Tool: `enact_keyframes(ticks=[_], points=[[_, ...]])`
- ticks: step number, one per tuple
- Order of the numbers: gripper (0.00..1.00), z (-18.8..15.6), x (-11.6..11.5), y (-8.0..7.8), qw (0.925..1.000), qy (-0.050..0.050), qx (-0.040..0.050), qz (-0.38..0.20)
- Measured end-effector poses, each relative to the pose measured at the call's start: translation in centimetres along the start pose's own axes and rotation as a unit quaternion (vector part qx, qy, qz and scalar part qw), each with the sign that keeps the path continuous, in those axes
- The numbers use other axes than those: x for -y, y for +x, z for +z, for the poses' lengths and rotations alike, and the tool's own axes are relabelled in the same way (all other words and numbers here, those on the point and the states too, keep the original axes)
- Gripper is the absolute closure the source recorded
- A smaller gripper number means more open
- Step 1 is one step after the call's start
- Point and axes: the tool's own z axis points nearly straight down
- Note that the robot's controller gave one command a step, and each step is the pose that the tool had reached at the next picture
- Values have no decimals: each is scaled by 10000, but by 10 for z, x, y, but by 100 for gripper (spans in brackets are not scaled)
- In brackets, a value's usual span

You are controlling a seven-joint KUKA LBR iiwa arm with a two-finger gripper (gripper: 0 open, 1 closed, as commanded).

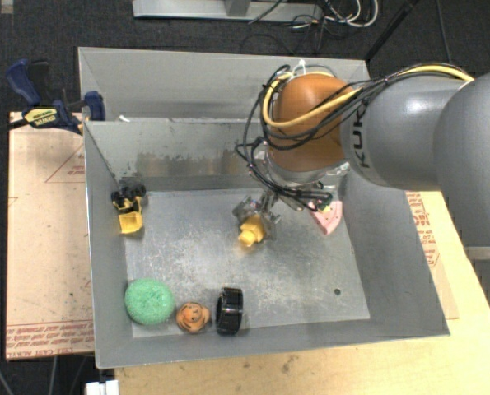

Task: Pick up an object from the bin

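Observation:
My gripper [257, 214] hangs below the orange wrist cover, near the middle of the bin towards the back. A small yellow object [249, 235] lies directly under its fingertips, touching or nearly touching them. Whether the fingers grip it is hidden from this angle. A pink and white piece [330, 216] lies just to the right of the gripper, partly covered by the wrist.
A yellow and black toy vehicle [129, 207] sits at the bin's left side. Along the front lie a green fuzzy ball [149, 302], a small orange round thing [193, 317] and a black cylindrical piece [229, 311]. The arm spans the right side.

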Motion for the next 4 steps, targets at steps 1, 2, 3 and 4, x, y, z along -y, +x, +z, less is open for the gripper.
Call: enact_keyframes(ticks=[1, 2, 3, 4], points=[[100, 0, 0, 0, 10000, -1, 0, 0], [100, -1, 0, 0, 10000, -3, 0, 2], [100, -9, -1, 1, 10000, -20, -20, 4], [100, -27, -2, 1, 10000, -21, -23, 4]])
